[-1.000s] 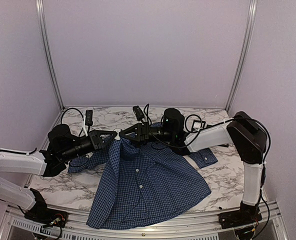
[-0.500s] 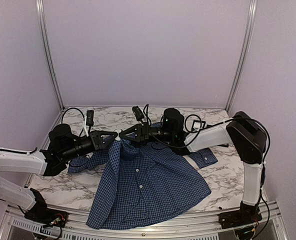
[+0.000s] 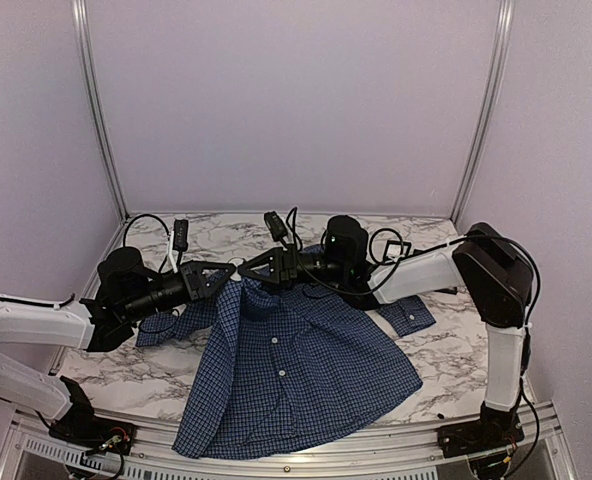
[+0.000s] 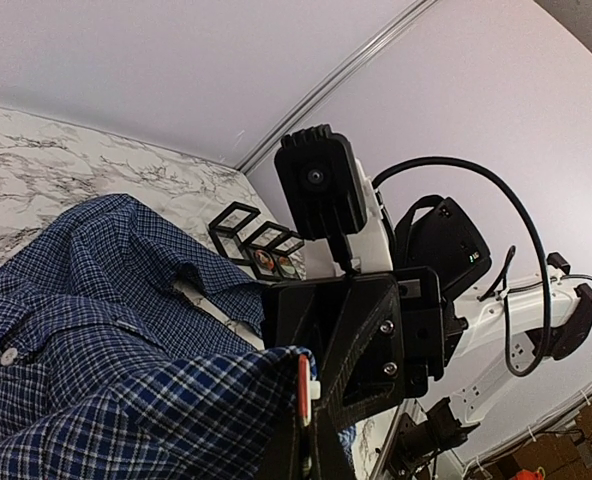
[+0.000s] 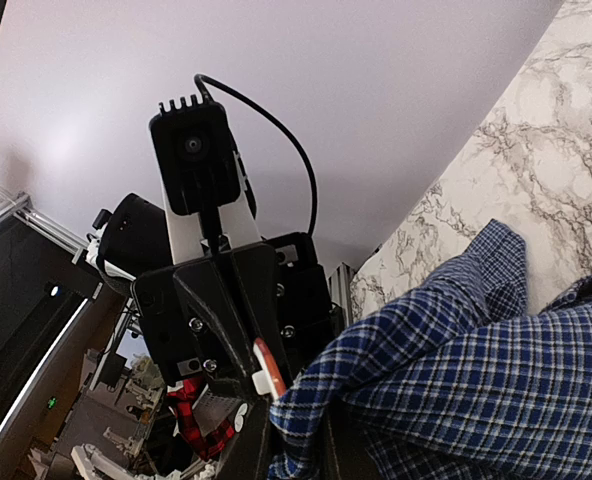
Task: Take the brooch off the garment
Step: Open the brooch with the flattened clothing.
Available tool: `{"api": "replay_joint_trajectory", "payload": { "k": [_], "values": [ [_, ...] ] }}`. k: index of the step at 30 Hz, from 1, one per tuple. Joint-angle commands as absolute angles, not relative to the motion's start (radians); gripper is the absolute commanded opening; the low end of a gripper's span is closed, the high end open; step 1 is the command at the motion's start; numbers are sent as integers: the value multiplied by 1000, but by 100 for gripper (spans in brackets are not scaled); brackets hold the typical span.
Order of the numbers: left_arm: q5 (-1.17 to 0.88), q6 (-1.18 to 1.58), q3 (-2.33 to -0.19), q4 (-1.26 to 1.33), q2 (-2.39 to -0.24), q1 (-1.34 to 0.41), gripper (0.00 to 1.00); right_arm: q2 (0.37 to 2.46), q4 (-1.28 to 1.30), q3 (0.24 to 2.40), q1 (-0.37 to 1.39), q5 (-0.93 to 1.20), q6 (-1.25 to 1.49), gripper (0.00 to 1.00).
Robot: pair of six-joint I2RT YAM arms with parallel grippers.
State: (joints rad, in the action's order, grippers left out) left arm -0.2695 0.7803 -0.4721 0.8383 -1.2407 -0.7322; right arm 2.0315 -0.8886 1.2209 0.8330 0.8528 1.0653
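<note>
Marble tabletop [image 3: 446, 350], raised fold of garment [image 3: 296, 370] in pinch of left gripper [image 3: 223, 275] and right gripper [image 3: 248, 268], brooch [image 4: 303, 390] between.

The checked shirt [image 3: 296, 370] is covering the middle of the table [image 3: 446, 350] and part of its near edge; bare marble is lying open along the right edge and at the near left corner; the left gripper [image 3: 224, 274] and right gripper [image 3: 244, 269] are crowding nose to nose above the collar; cable loops [image 3: 144, 217] and black frames [image 3: 396, 240] are cluttering the far edge.
</note>
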Motion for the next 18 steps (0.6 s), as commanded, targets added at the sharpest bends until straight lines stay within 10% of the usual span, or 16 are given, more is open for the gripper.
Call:
{"api": "replay_joint_trajectory", "payload": {
  "k": [1, 18],
  "values": [
    [-347, 748, -530, 874, -1235, -757, 0, 2065, -856, 1256, 856, 857, 1054, 13],
    [-353, 695, -557, 798, -1216, -772, 0, 2070, -830, 1274, 866, 880, 1037, 13]
  ]
}}
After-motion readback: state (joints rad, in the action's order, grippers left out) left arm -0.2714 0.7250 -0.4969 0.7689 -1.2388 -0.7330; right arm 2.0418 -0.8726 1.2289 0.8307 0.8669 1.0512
